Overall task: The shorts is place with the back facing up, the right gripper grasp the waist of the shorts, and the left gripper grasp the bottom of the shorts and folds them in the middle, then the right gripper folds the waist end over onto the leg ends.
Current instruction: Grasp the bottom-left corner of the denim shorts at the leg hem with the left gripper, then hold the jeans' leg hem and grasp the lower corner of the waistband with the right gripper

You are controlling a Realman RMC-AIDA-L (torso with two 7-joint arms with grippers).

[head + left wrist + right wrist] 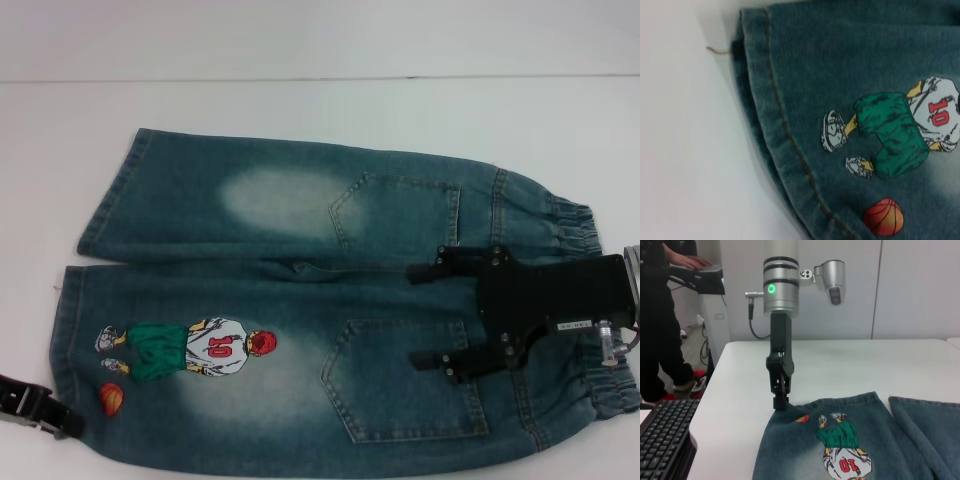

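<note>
The shorts lie flat and back up on the white table. Their ruffled waist is at the right and the two leg hems at the left. The cartoon print sits on the near leg. My right gripper hovers open over the waist end, its fingers pointing left, one over the centre seam and one over the near back pocket. At the near leg's outer hem corner is my left gripper, its tip down at the hem.
A loose thread sticks out from the hem onto the table. Beyond the table's left edge stand a keyboard and a person at a desk.
</note>
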